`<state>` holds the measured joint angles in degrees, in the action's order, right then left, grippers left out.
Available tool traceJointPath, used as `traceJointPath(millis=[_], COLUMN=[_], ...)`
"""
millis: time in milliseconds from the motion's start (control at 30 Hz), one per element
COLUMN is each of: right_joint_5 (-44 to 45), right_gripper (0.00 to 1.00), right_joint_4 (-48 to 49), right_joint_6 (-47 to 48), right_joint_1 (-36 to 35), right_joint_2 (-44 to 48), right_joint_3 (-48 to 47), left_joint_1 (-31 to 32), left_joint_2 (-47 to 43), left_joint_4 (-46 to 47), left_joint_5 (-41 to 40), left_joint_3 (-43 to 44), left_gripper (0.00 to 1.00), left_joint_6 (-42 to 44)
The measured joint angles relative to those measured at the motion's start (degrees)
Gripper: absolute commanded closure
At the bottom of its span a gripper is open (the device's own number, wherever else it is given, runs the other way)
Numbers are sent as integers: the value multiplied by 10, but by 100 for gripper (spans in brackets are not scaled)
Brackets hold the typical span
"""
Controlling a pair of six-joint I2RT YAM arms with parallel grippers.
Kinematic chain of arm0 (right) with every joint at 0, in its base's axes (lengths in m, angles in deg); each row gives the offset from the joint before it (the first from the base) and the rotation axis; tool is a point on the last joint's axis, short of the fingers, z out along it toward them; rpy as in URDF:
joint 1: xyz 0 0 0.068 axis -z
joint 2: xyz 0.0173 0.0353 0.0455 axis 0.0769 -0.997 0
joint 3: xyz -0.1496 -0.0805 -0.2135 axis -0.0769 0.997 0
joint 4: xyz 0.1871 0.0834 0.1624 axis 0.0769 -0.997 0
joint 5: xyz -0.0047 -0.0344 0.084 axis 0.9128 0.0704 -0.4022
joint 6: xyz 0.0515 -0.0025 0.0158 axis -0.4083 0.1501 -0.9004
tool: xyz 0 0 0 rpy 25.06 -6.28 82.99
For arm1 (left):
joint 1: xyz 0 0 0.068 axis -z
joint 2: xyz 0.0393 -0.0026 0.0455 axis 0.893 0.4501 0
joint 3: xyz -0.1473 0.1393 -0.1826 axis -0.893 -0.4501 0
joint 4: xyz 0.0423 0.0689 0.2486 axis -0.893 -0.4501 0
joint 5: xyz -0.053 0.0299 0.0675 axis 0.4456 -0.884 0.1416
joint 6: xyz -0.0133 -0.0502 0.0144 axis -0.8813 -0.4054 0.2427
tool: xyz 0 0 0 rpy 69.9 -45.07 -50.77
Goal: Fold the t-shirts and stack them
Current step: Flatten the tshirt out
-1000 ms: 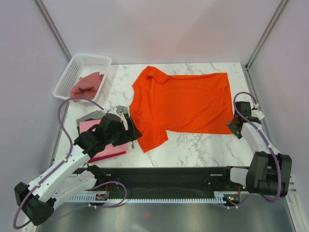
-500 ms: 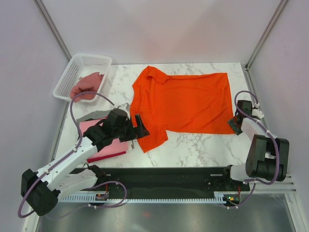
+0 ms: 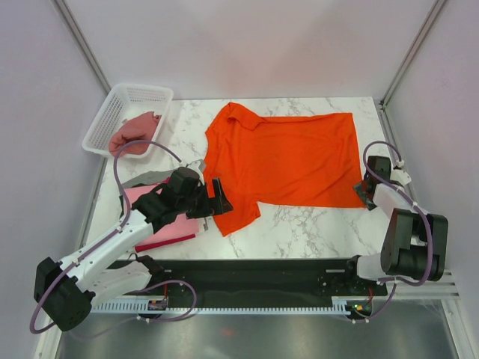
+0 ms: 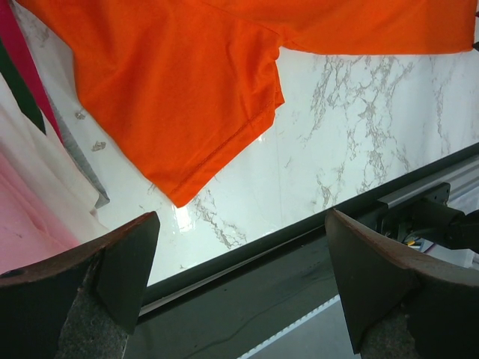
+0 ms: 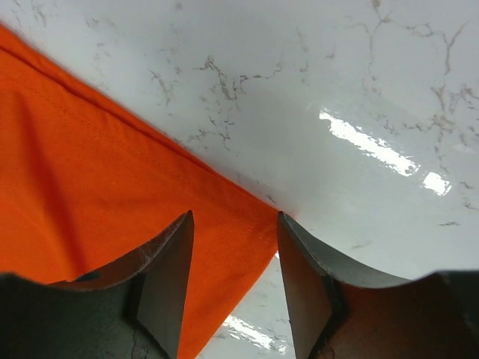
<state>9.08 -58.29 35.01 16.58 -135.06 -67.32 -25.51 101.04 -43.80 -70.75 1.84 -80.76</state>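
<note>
Where the marble table point(image 3: 299, 224) reaches its far left corner, a white mesh basket point(image 3: 153, 97) stands, and a crumpled dusty rose t-shirt point(image 3: 135, 133) lies inside it, bunched toward its near end. Nearer the arms' bases, a stack of folded shirts point(image 3: 166, 226) rests on the table's left side: a grey layer shows at its far edge, light pink on top and a red strip along the near edge. The left arm reaches across this stack, and the left gripper point(image 3: 218, 196) hangs just past its right edge, above the near sleeve of the orange t-shirt point(image 3: 292, 161). In the left wrist view its fingers point(image 4: 112, 262) stand wide apart with nothing between them, the sleeve's pointed corner lying on the marble below.

The orange t-shirt is spread flat across the middle of the table, collar toward the basket and hem toward the right. At the hem's near corner the right gripper point(image 3: 362, 192) is low over the table. In the right wrist view its two fingers point(image 5: 168, 269) leave only a narrow gap, and the cloth's corner lies in that gap, unpinched.
</note>
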Motion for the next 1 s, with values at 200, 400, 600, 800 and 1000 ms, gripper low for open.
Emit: traceJointPath(millis=[200, 400, 600, 800, 1000], right_joint_5=[17, 21, 8, 10, 7], right_gripper=[41, 41, 43, 57, 100], right_joint_4=[-3, -6, -3, 18, 33], right_joint_6=[13, 17, 15, 13, 2], right_joint_1=[0, 0, 0, 0, 0], right_joint_2=[80, 91, 32, 7, -3], right_joint_3=[24, 40, 40, 28, 27], left_joint_1=[0, 0, 0, 0, 0], left_joint_2=[-3, -4, -4, -4, 2], left_joint_4=[0, 0, 0, 0, 0], left_joint_5=[-2, -3, -5, -5, -6], left_joint_3=[0, 0, 0, 0, 0], left_gripper=[0, 1, 1, 1, 1], left_joint_6=[2, 2, 3, 4, 8])
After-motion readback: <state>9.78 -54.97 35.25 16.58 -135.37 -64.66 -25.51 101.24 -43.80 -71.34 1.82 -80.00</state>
